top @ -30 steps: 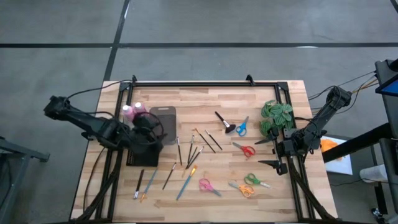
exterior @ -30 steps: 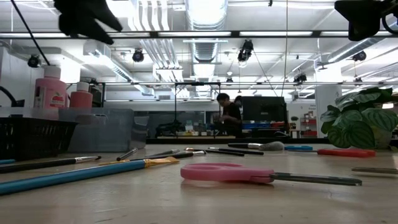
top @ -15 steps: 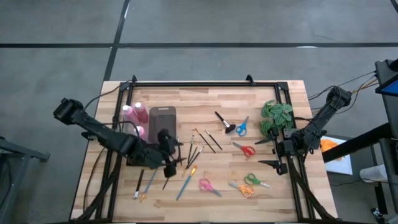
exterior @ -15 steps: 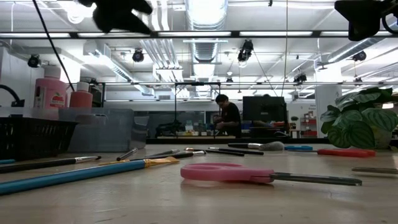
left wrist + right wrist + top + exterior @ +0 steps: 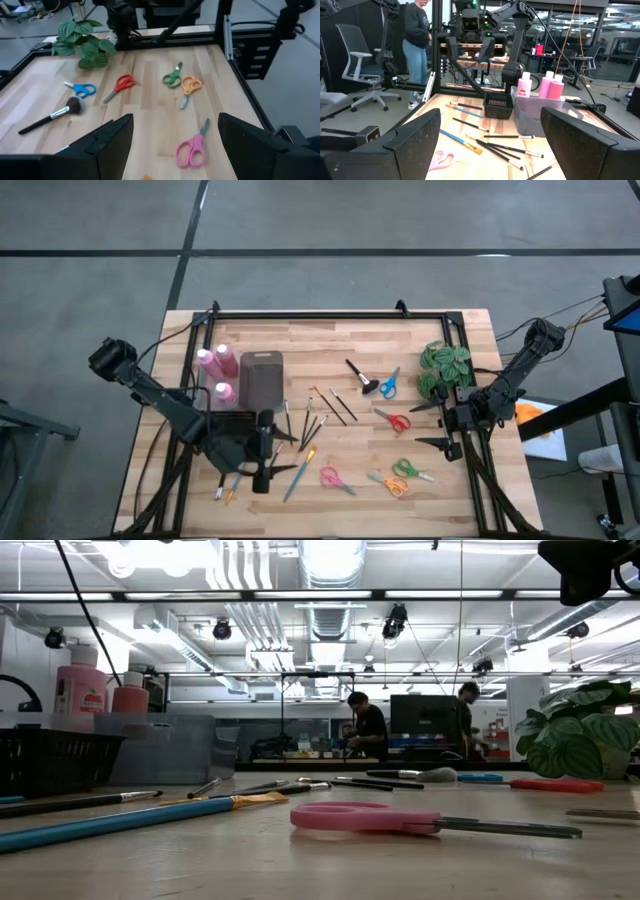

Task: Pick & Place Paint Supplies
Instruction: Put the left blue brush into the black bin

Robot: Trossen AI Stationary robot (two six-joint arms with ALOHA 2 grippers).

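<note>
1. the left tool (image 5: 262, 476) hangs over the near part of the table (image 5: 330, 340), jaws apart and empty, above a dark brush (image 5: 270, 464) in the loose spread of brushes (image 5: 312, 425).
2. the right tool (image 5: 432, 425) waits at the table's right edge, jaws apart, holding nothing.
3. three pink bottles (image 5: 217, 366) stand beside a grey bin (image 5: 262, 378); a black basket (image 5: 498, 105) sits by it. whether any brush is already inside cannot be told.
4. most supplies look unplaced: the brushes lie loose, a stubby brush (image 5: 360, 375) farther right.
5. scissors (image 5: 388, 383) are scattered among them and a plant (image 5: 444, 367) stands at the right; pink scissors (image 5: 335, 478) lie near the blue brush (image 5: 298, 472).
</note>
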